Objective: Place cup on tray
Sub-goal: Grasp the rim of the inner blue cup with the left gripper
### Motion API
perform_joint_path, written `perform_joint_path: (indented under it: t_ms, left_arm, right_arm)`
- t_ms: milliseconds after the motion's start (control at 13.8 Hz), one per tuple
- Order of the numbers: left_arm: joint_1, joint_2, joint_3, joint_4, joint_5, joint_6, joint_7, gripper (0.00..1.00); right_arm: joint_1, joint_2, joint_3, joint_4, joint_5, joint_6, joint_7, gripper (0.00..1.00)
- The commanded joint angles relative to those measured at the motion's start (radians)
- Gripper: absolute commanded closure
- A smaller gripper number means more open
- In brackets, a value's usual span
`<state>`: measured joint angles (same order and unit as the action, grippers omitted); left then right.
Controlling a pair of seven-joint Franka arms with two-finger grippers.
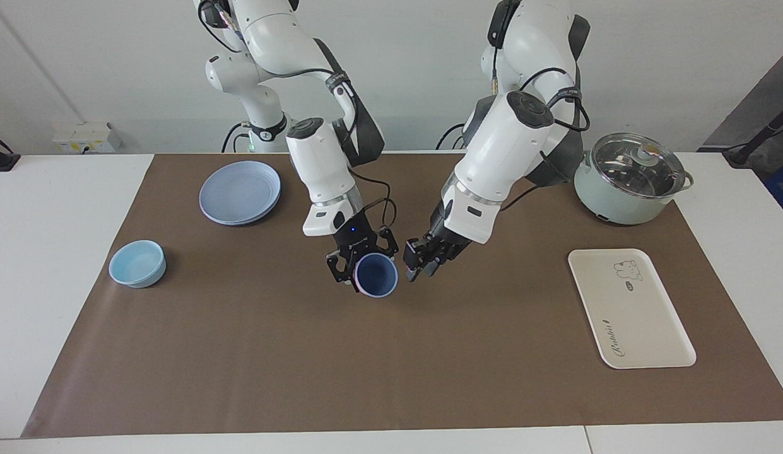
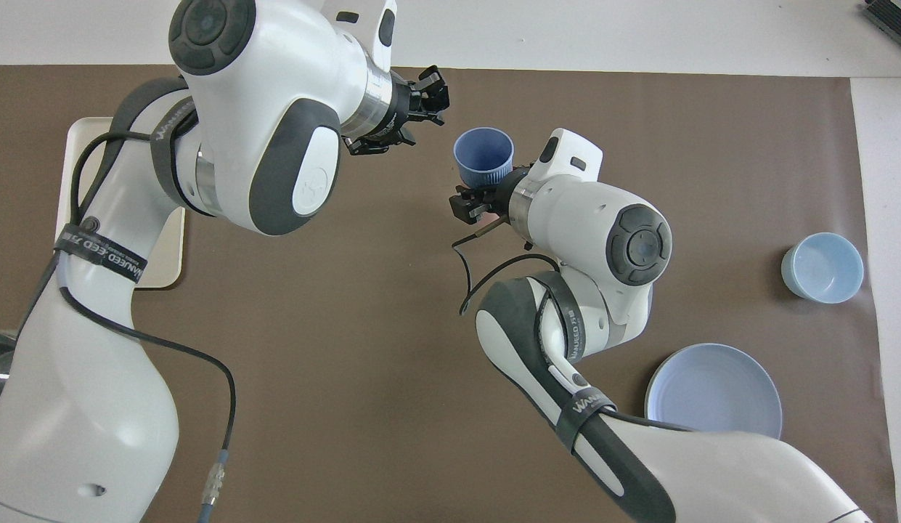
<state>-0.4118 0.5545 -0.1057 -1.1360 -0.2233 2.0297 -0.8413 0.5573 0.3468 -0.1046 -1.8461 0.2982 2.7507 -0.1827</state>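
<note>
The right claw (image 1: 359, 268) holds the cup (image 1: 376, 275) raised over the middle of the desk (image 1: 252, 353), its fingers clamped on the cup's wall, the mouth tipped toward the facing camera. The left claw (image 1: 423, 258) hangs just beside the cup, toward the left arm's end; its fingers look set narrowly apart, though the angle makes that hard to judge. The tray (image 1: 643, 328) lies flat on the desk well apart from both claws, out past the left claw at the left arm's end, near a lidded pot (image 1: 628, 180).

This looks like a handover. To do it well, the left claw should close on a free part of the cup's wall, clear of the right claw's fingers, and grip firmly before the right claw lets go. The cup should then be righted and lowered onto a bare patch of the tray, well inside its rim.
</note>
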Motion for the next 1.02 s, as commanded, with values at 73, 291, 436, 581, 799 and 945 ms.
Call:
perform_joint_path:
  t_ms: [73, 291, 436, 581, 799, 945]
  left_arm:
    - [-0.013, -0.004, 0.004, -0.034, 0.018, 0.006, -0.021, 0.54]
    - [-0.022, 0.002, 0.004, -0.034, 0.018, 0.007, -0.038, 0.54]
    - [-0.030, 0.007, 0.004, -0.033, 0.018, 0.024, -0.061, 0.54]
    - [-0.038, 0.022, 0.004, -0.030, 0.019, 0.052, -0.094, 0.54]
    - [-0.047, 0.021, 0.003, -0.033, 0.048, 0.015, -0.093, 0.54]
    - [-0.041, 0.021, 0.004, -0.031, 0.059, -0.031, -0.088, 0.57]
  right_arm:
    - [0.004, -0.034, -0.004, -0.035, -0.074, 0.007, 0.054, 1.00]
    - [0.009, -0.035, -0.004, -0.035, -0.087, 0.006, 0.055, 1.00]
    - [0.027, -0.035, -0.006, -0.035, -0.087, 0.006, 0.063, 1.00]
    - [0.027, -0.035, -0.006, -0.035, -0.091, 0.006, 0.066, 1.00]
    - [0.027, -0.035, -0.006, -0.035, -0.096, 0.006, 0.066, 1.00]
    - [0.027, -0.035, -0.006, -0.035, -0.096, 0.006, 0.066, 1.00]
